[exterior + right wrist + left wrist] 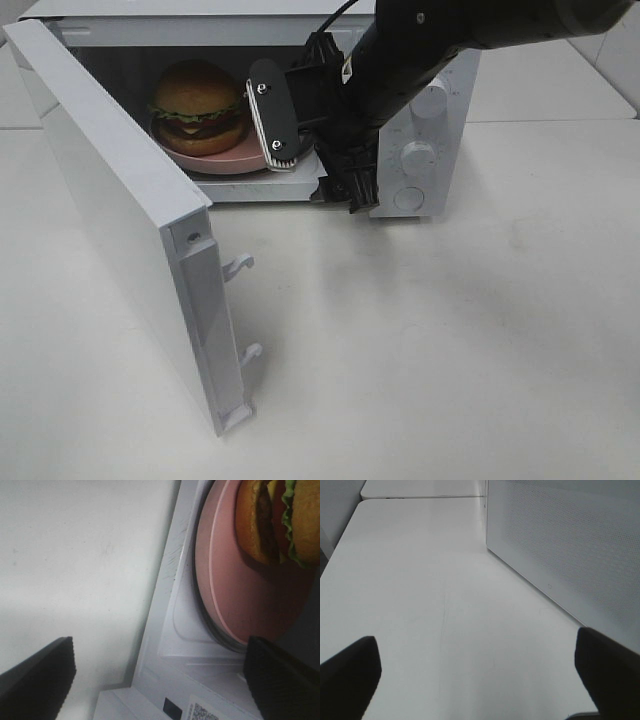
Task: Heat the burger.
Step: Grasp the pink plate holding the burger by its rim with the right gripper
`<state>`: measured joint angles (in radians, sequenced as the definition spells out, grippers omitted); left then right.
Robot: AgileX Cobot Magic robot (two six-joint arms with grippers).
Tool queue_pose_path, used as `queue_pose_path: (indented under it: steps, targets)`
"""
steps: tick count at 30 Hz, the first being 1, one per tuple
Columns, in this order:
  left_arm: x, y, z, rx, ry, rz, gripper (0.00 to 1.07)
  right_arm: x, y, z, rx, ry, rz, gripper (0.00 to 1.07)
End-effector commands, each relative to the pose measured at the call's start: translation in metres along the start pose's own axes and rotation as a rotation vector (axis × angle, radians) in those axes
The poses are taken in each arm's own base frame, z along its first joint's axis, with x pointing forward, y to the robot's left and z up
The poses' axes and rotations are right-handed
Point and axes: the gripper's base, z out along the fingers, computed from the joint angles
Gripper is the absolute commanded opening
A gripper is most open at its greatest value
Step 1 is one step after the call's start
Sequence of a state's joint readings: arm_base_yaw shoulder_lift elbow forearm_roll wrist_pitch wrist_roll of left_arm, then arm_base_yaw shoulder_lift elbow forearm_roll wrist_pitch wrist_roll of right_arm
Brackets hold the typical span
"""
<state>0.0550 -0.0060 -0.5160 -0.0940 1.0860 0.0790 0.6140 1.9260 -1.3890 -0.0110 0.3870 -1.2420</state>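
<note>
Burger (198, 105): glossy golden-brown bun, frilly green lettuce, dark patty; sits on the pink plate (225, 160) inside the microwave (430, 110), toward 11 o'clock in the high view.
Microwave: white, boxy, smooth; door (130, 230) swung wide.
Right gripper (310, 165): jaws spread, empty, at the oven mouth just beside the plate.
Left gripper (480, 675): spread, empty, over the white table (420, 605); probably beside the door.

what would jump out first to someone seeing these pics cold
The burger on its pink plate sits inside the white microwave, whose door swings wide open toward the camera. The black right arm reaches down to the oven's mouth, its right gripper open and empty beside the plate's edge.
</note>
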Motion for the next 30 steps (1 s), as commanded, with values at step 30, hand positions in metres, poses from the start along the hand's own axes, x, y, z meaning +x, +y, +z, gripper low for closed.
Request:
queue_pose_path:
  steps: [30]
  targets:
    - [0.000, 0.000, -0.002, -0.001, -0.028, -0.003, 0.98, -0.009, -0.020, 0.075, 0.000, 0.006, 0.054, 0.82]
